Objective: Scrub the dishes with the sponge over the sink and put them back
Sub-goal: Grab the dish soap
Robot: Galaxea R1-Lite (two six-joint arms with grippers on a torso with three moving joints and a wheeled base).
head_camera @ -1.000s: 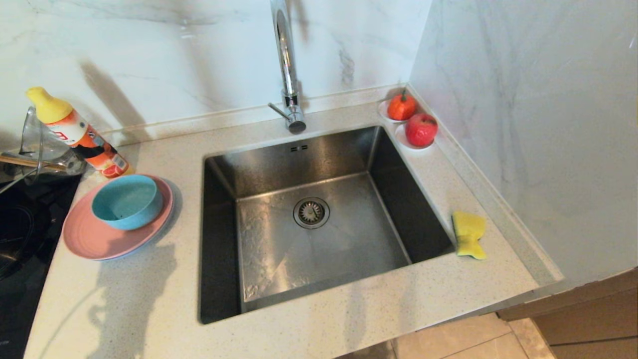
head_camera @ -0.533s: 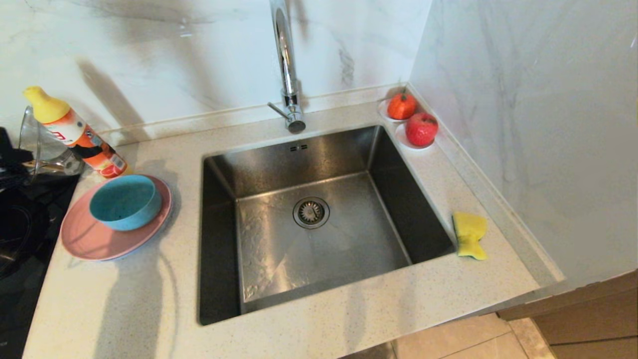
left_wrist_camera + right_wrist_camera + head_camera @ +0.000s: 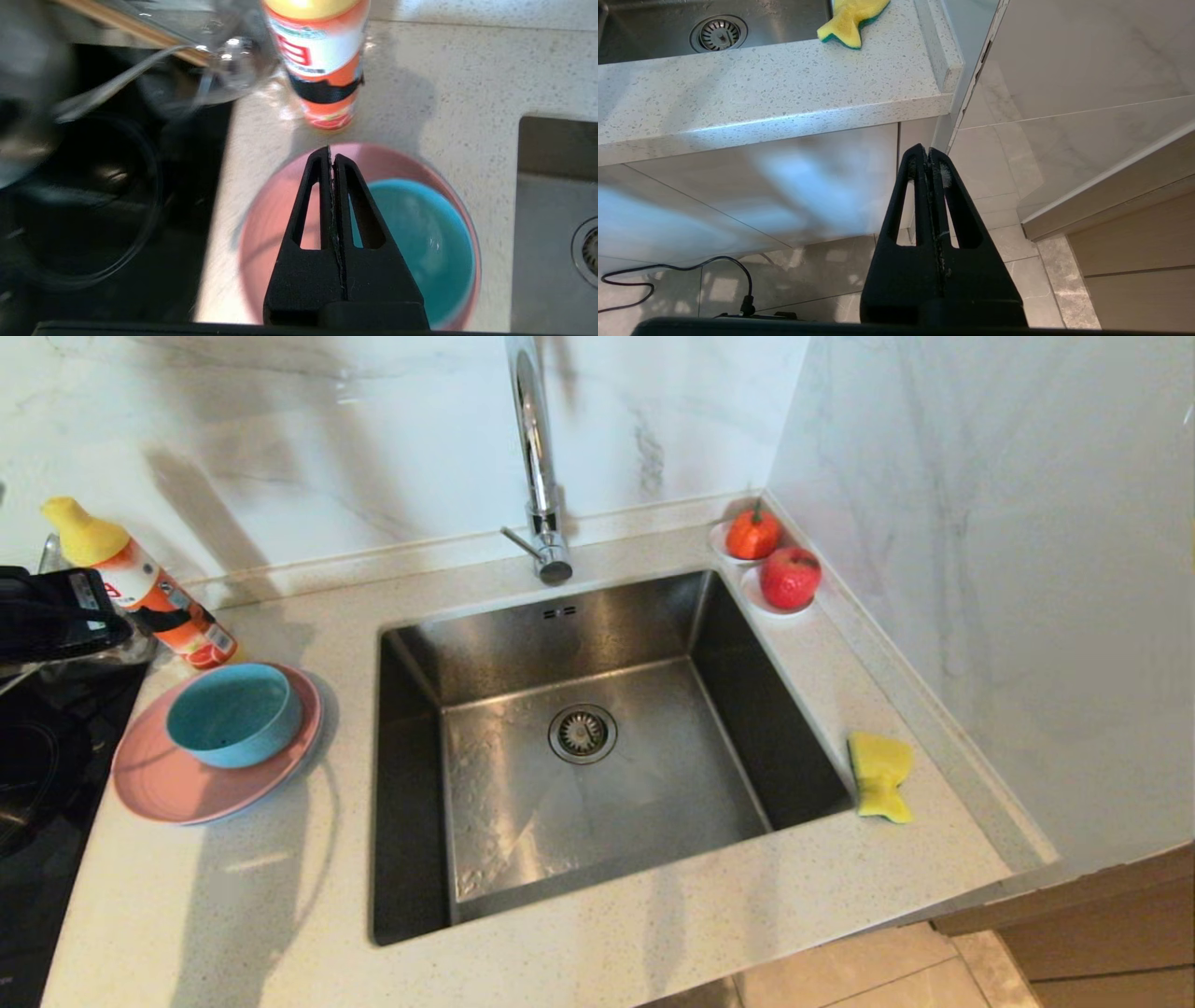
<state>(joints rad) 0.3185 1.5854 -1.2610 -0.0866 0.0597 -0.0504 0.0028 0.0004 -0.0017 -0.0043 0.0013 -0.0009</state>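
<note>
A teal-blue bowl (image 3: 235, 714) sits on a pink plate (image 3: 177, 784) on the counter left of the sink (image 3: 653, 616). The yellow sponge (image 3: 878, 775) lies on the counter at the sink's right rim. My left arm (image 3: 56, 611) reaches in from the left edge, beside the bottle. In its wrist view the left gripper (image 3: 331, 151) is shut and empty, hanging above the pink plate (image 3: 271, 224), just left of the bowl (image 3: 420, 242). My right gripper (image 3: 929, 151) is shut and empty, parked beyond the counter's front edge over the floor, with the sponge (image 3: 852, 21) far off.
An orange-labelled bottle (image 3: 140, 583) with a yellow cap stands behind the plate, next to a clear glass jug (image 3: 219, 60). A black hob (image 3: 47, 784) lies to the left. The chrome faucet (image 3: 537, 457) rises behind the basin. Two fruits (image 3: 789, 577) sit in the back right corner by the wall.
My left arm has come into the head view from the left edge and now hangs over the jug and hob. The bowl, plate and sponge have not moved.
</note>
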